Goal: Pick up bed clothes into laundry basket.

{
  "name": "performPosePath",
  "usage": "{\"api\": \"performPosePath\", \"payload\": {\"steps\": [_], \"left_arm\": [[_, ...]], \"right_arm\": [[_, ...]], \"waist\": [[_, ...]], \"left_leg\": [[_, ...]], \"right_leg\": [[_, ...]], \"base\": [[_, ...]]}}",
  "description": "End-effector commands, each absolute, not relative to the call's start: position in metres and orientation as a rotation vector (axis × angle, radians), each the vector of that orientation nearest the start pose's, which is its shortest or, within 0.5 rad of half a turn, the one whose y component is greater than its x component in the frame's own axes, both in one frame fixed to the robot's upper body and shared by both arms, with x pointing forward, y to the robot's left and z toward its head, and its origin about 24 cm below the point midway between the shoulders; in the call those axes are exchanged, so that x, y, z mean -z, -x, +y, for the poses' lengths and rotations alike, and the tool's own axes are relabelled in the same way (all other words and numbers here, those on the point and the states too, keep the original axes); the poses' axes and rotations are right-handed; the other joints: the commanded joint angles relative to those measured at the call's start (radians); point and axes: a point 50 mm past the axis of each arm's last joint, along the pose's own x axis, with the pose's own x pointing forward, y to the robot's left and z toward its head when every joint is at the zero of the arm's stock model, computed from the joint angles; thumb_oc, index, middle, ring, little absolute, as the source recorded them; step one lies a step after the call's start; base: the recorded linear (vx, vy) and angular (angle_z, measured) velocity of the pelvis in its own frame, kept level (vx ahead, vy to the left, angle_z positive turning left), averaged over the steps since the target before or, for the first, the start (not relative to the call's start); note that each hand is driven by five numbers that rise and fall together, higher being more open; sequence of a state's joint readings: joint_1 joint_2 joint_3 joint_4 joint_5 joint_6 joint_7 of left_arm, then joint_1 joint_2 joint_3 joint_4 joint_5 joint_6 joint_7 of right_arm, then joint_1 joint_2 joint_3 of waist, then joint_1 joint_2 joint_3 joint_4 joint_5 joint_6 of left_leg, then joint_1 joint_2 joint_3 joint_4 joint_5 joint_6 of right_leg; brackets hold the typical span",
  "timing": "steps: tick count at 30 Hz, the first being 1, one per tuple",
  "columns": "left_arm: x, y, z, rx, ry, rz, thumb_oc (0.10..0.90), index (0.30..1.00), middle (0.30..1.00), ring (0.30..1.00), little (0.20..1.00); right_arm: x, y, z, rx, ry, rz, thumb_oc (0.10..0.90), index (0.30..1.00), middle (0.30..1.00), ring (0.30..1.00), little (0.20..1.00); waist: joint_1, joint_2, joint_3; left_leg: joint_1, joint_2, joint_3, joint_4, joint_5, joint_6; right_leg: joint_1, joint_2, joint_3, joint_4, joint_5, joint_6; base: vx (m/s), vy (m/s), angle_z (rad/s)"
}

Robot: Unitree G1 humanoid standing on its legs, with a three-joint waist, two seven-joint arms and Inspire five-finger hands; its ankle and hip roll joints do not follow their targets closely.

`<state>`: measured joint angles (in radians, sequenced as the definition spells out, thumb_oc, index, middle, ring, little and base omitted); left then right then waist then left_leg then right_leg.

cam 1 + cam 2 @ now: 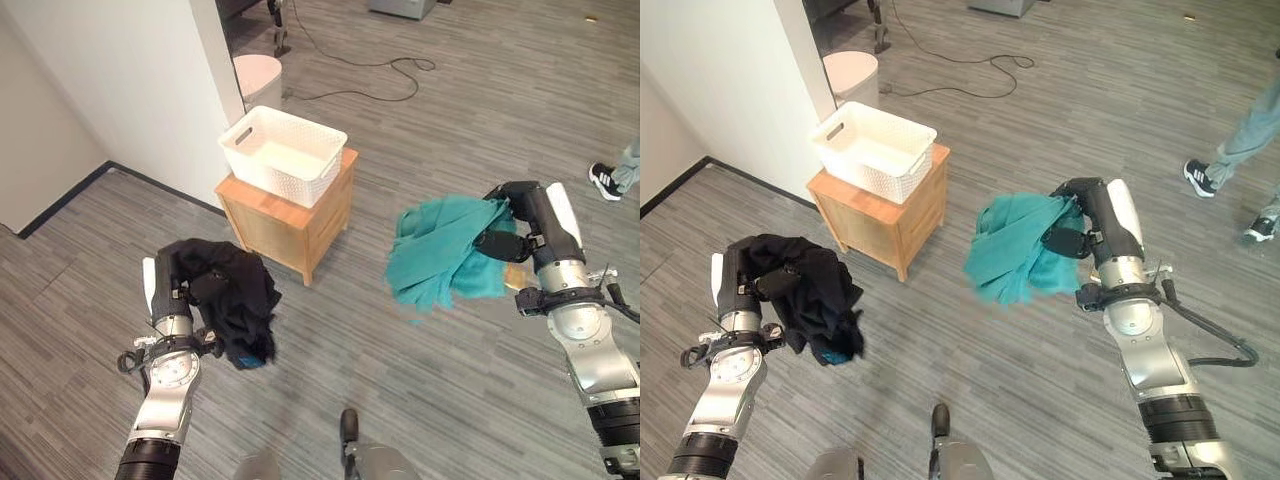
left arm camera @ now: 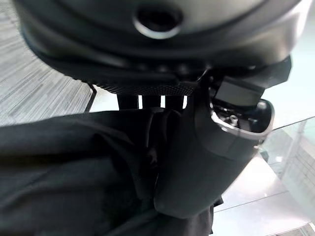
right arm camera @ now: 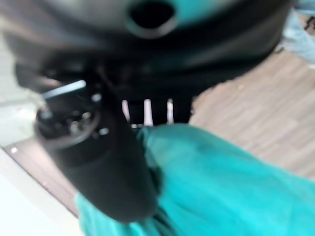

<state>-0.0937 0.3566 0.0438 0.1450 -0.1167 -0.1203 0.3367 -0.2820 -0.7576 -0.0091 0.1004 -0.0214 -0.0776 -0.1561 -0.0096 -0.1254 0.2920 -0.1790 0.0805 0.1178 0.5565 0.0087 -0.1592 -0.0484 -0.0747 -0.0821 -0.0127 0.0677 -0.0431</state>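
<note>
Left hand (image 1: 170,290): fingers curled round the black garment (image 1: 232,300), held above the floor, bunched, hanging downward. Right hand (image 1: 1095,225): fingers and thumb clamped on the teal cloth (image 1: 1015,250), folds trailing down and toward the white laundry basket (image 1: 283,152), which sits apart on a wooden cabinet (image 1: 288,220). Risks, as judged: loose hems may drape over the basket rim or slip from the hold; a low carry could nudge the light basket off the cabinet.

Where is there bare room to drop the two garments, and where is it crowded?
The white basket on the wooden cabinet looks empty. Bare floor lies between the black garment in the left hand and the teal garment in the right hand. The wall crowds the basket's left.
</note>
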Motion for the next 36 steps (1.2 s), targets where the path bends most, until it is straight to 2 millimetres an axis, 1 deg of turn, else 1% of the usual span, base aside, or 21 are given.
{"api": "performPosePath", "payload": {"steps": [1, 3, 4, 5, 6, 8, 9, 10, 11, 12, 13, 14, 17, 19, 20, 22, 24, 25, 27, 31, 36], "left_arm": [[-0.135, -0.264, 0.252, -0.383, -0.263, -0.488, 0.4, 0.3, 0.3, 0.3, 0.3], [-0.133, -0.264, 0.251, -0.376, -0.262, -0.48, 0.4, 0.3, 0.3, 0.3, 0.3], [-0.133, -0.264, 0.251, -0.377, -0.26, -0.479, 0.4, 0.3, 0.3, 0.3, 0.3], [-0.132, -0.265, 0.247, -0.362, -0.248, -0.474, 0.4, 0.3, 0.3, 0.3, 0.3], [-0.13, -0.264, 0.245, -0.352, -0.242, -0.47, 0.4, 0.3, 0.3, 0.3, 0.3], [-0.125, -0.261, 0.246, -0.356, -0.239, -0.446, 0.4, 0.3, 0.3, 0.3, 0.3], [-0.116, -0.257, 0.249, -0.357, -0.247, -0.403, 0.4, 0.3, 0.3, 0.3, 0.3], [-0.116, -0.26, 0.245, -0.347, -0.246, -0.399, 0.4, 0.3, 0.3, 0.3, 0.3], [-0.117, -0.263, 0.242, -0.335, -0.259, -0.395, 0.4, 0.3, 0.3, 0.3, 0.3], [-0.118, -0.264, 0.242, -0.338, -0.26, -0.397, 0.4, 0.3, 0.3, 0.3, 0.3], [-0.12, -0.266, 0.24, -0.323, -0.267, -0.404, 0.4, 0.3, 0.3, 0.3, 0.3], [-0.124, -0.271, 0.236, -0.308, -0.267, -0.418, 0.4, 0.3, 0.3, 0.3, 0.3], [-0.132, -0.277, 0.233, -0.293, -0.246, -0.453, 0.4, 0.3, 0.3, 0.3, 0.3], [-0.135, -0.278, 0.233, -0.281, -0.227, -0.466, 0.4, 0.3, 0.3, 0.3, 0.3], [-0.135, -0.279, 0.234, -0.278, -0.226, -0.466, 0.4, 0.3, 0.3, 0.3, 0.3], [-0.134, -0.284, 0.231, -0.263, -0.222, -0.458, 0.4, 0.3, 0.3, 0.3, 0.3], [-0.13, -0.282, 0.233, -0.256, -0.241, -0.438, 0.4, 0.3, 0.3, 0.3, 0.3], [-0.125, -0.278, 0.237, -0.261, -0.254, -0.42, 0.4, 0.3, 0.3, 0.3, 0.3], [-0.124, -0.276, 0.238, -0.271, -0.242, -0.419, 0.4, 0.3, 0.3, 0.3, 0.3], [-0.105, -0.268, 0.243, -0.29, -0.219, -0.344, 0.4, 0.3, 0.3, 0.3, 0.3], [-0.088, -0.253, 0.258, -0.323, -0.245, -0.261, 0.4, 0.3, 0.3, 0.3, 0.3]], "right_arm": [[-0.226, -0.293, -0.252, 0.157, 0.796, -0.618, 0.4, 0.3, 0.3, 0.3, 0.3], [-0.224, -0.296, -0.251, 0.158, 0.804, -0.607, 0.4, 0.3, 0.3, 0.3, 0.3], [-0.224, -0.297, -0.251, 0.158, 0.806, -0.607, 0.4, 0.3, 0.3, 0.3, 0.3], [-0.225, -0.3, -0.25, 0.16, 0.822, -0.602, 0.4, 0.3, 0.3, 0.3, 0.3], [-0.225, -0.301, -0.248, 0.157, 0.827, -0.604, 0.4, 0.3, 0.3, 0.3, 0.3], [-0.223, -0.301, -0.242, 0.134, 0.825, -0.603, 0.4, 0.3, 0.3, 0.3, 0.3], [-0.215, -0.303, -0.234, 0.101, 0.826, -0.585, 0.4, 0.3, 0.3, 0.3, 0.3], [-0.212, -0.303, -0.233, 0.105, 0.834, -0.582, 0.4, 0.3, 0.3, 0.3, 0.3], [-0.212, -0.307, -0.225, 0.097, 0.842, -0.591, 0.4, 0.3, 0.3, 0.3, 0.3], [-0.213, -0.307, -0.224, 0.096, 0.841, -0.594, 0.4, 0.3, 0.3, 0.3, 0.3], [-0.216, -0.308, -0.221, 0.097, 0.837, -0.612, 0.4, 0.3, 0.3, 0.3, 0.3], [-0.221, -0.31, -0.217, 0.107, 0.82, -0.64, 0.4, 0.3, 0.3, 0.3, 0.3], [-0.242, -0.314, -0.214, 0.133, 0.823, -0.703, 0.4, 0.3, 0.3, 0.3, 0.3], [-0.256, -0.317, -0.214, 0.14, 0.838, -0.733, 0.4, 0.3, 0.3, 0.3, 0.3], [-0.261, -0.319, -0.216, 0.152, 0.848, -0.735, 0.4, 0.3, 0.3, 0.3, 0.3], [-0.265, -0.321, -0.225, 0.185, 0.878, -0.726, 0.4, 0.3, 0.3, 0.3, 0.3], [-0.27, -0.321, -0.229, 0.203, 0.879, -0.727, 0.4, 0.3, 0.3, 0.3, 0.3], [-0.281, -0.322, -0.225, 0.202, 0.883, -0.758, 0.4, 0.3, 0.3, 0.3, 0.3], [-0.286, -0.324, -0.222, 0.2, 0.908, -0.766, 0.4, 0.3, 0.3, 0.3, 0.3], [-0.297, -0.332, -0.219, 0.201, 0.954, -0.765, 0.4, 0.3, 0.3, 0.3, 0.3], [-0.296, -0.339, -0.244, 0.293, 1.147, -0.659, 0.4, 0.3, 0.3, 0.3, 0.3]], "waist": [[0.065, -0.001, -0.137], [0.089, 0.025, -0.152], [0.09, 0.024, -0.153], [0.097, 0.039, -0.167], [0.103, 0.043, -0.174], [0.1, 0.053, -0.192], [0.118, 0.05, -0.221], [0.119, 0.042, -0.226], [0.105, 0.032, -0.214], [0.107, 0.032, -0.213], [0.098, 0.034, -0.197], [0.083, 0.043, -0.169], [0.086, 0.039, -0.161], [0.067, 0.025, -0.161], [0.055, 0.02, -0.16], [0.021, 0.016, -0.161], [0.029, 0.006, -0.168], [0.043, 0.001, -0.173], [0.038, -0.008, -0.174], [0.043, -0.017, -0.194], [0.057, -0.011, -0.208]], "left_leg": [[-0.072, -0.024, 0.118, -0.173, -0.036, 0.065], [-0.081, -0.01, 0.218, -0.357, 0.037, 0.066], [-0.071, -0.015, 0.222, -0.378, 0.048, 0.065], [-0.089, 0.049, 0.366, -0.486, 0.088, 0.067], [-0.079, 0.065, 0.4, -0.511, 0.113, 0.069], [-0.026, 0.06, 0.411, -0.572, 0.128, 0.081], [0.031, 0.002, 0.344, -0.608, 0.141, 0.115], [0.057, -0.008, 0.346, -0.619, 0.134, 0.131], [0.118, -0.039, 0.339, -0.629, 0.092, 0.164], [0.117, -0.038, 0.345, -0.632, 0.096, 0.167], [0.139, -0.04, 0.321, -0.635, 0.089, 0.175], [0.181, -0.025, 0.266, -0.644, 0.059, 0.175], [0.181, 0.002, 0.208, -0.644, 0.051, 0.144], [0.191, -0.004, 0.146, -0.644, 0.029, 0.118], [0.2, -0.006, 0.111, -0.644, 0.014, 0.109], [0.218, -0.018, 0.03, -0.644, -0.024, 0.101], [0.226, -0.027, -0.005, -0.644, -0.033, 0.1], [0.237, -0.018, -0.018, -0.644, -0.03, 0.096], [0.241, -0.017, -0.033, -0.644, -0.035, 0.093], [0.252, -0.011, -0.051, -0.644, -0.041, 0.08], [0.248, 0.007, -0.06, -0.644, -0.033, 0.058]], "right_leg": [[0.148, -0.061, -0.043, -0.075, -0.067, 0.155], [0.196, -0.043, -0.059, -0.075, -0.109, 0.163], [0.196, -0.046, -0.058, -0.075, -0.109, 0.163], [0.251, -0.048, -0.097, -0.075, -0.152, 0.173], [0.273, -0.053, -0.109, -0.075, -0.161, 0.18], [0.295, -0.055, -0.125, -0.075, -0.161, 0.188], [0.325, -0.07, -0.126, -0.034, -0.126, 0.202], [0.318, -0.089, -0.142, 0.043, -0.096, 0.216], [0.279, -0.152, -0.144, 0.218, 0.022, 0.264], [0.272, -0.153, -0.139, 0.222, 0.025, 0.266], [0.217, -0.162, -0.114, 0.329, 0.089, 0.268], [0.109, -0.163, -0.086, 0.453, 0.075, 0.253], [0.02, -0.193, -0.09, 0.344, 0.04, 0.231], [0.003, -0.177, -0.069, 0.164, 0.021, 0.232], [-0.007, -0.151, -0.034, 0.068, 0.022, 0.239], [-0.055, -0.094, 0.099, -0.059, 0.047, 0.267], [-0.051, -0.097, 0.115, -0.068, 0.056, 0.276], [-0.04, -0.112, 0.086, -0.066, 0.072, 0.278], [-0.036, -0.112, 0.086, -0.066, 0.08, 0.272], [-0.003, -0.128, 0.026, -0.075, 0.076, 0.264], [0.038, -0.129, -0.017, -0.075, 0.056, 0.256]], "base": [[0.29, 0.06, 0.02], [0.36, 0.078, 0.18], [0.44, 0.111, 0.28], [0.44, 0.117, 0.35], [0.59, 0.172, 0.55], [0.41, 0.118, 0.29], [0.47, 0.128, -0.1], [0.64, 0.211, -0.1], [0.28, 0.137, -0.03], [0.26, 0.129, 0.16], [0.23, 0.039, 0.38], [0.3, -0.025, 0.5], [0.28, -0.201, 0.74], [0.35, -0.245, 0.84], [0.35, -0.196, 1.08], [0.36, -0.13, 1.11], [0.25, -0.156, 1.75], [0.21, -0.172, 2.05], [0.13, -0.105, 1.01], [0.14, -0.09, 0.39], [0.07, -0.049, 0.23]]}}
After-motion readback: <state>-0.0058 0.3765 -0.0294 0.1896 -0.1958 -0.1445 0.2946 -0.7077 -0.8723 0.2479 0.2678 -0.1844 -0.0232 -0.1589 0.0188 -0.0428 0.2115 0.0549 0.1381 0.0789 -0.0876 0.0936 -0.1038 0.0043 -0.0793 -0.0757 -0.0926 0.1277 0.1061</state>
